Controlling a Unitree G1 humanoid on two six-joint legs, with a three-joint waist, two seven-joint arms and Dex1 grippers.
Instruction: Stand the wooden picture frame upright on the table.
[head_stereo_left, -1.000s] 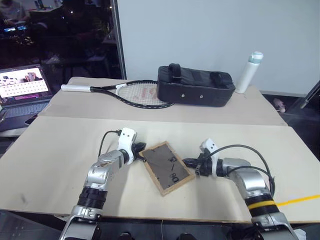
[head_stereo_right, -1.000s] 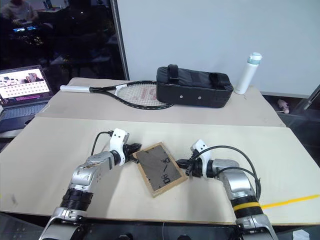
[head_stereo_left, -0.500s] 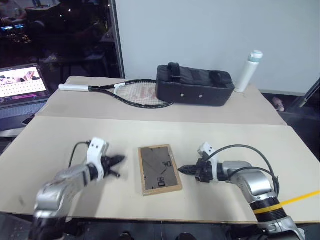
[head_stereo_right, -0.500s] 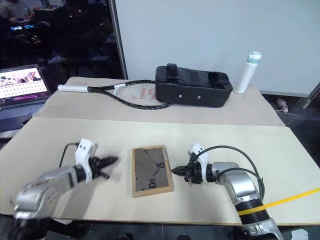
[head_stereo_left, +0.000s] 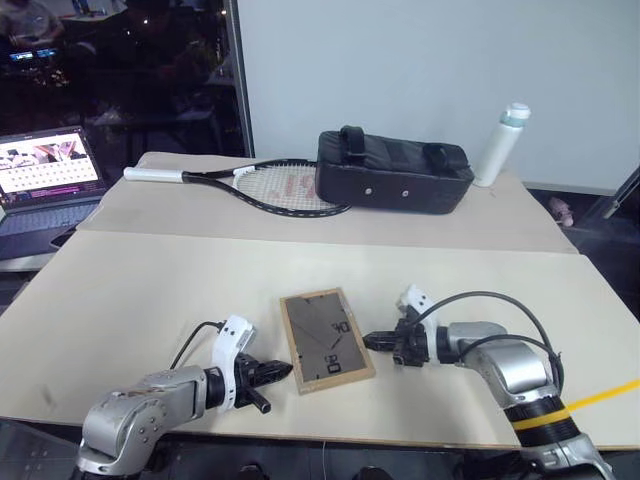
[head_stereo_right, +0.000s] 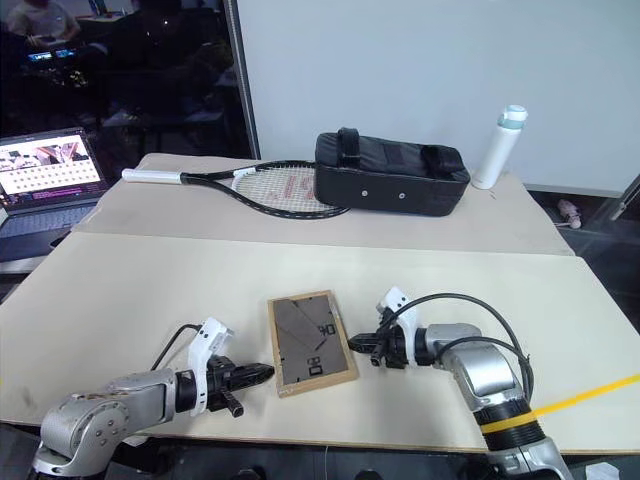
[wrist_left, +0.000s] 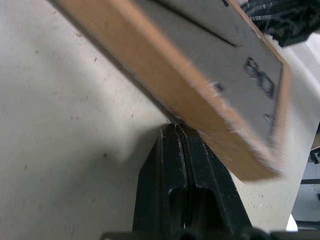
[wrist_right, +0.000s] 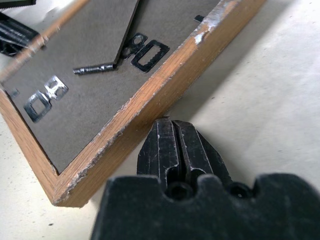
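The wooden picture frame (head_stereo_left: 326, 338) lies flat on the beige table (head_stereo_left: 140, 300), dark back panel up, near the front edge. My left gripper (head_stereo_left: 284, 370) is shut, its tip at the frame's near left corner, low on the table. In the left wrist view the shut fingers (wrist_left: 176, 165) sit right under the frame's wooden edge (wrist_left: 190, 95). My right gripper (head_stereo_left: 368, 341) is shut too, its tip against the frame's right edge. The right wrist view has the closed fingertips (wrist_right: 174, 145) touching the frame's side (wrist_right: 150, 100), with metal hangers on the back panel.
At the back of the table lie a tennis racket (head_stereo_left: 255, 186) and a black bag (head_stereo_left: 392, 172), with a white bottle (head_stereo_left: 499, 144) to its right. A laptop (head_stereo_left: 45, 180) stands off the table's left side. A yellow line (head_stereo_left: 600, 397) marks the front right corner.
My left arm has pulled back from the frame's far left corner and come in low at its near left corner. The frame has turned from skewed to nearly square. The right gripper stayed by its right edge.
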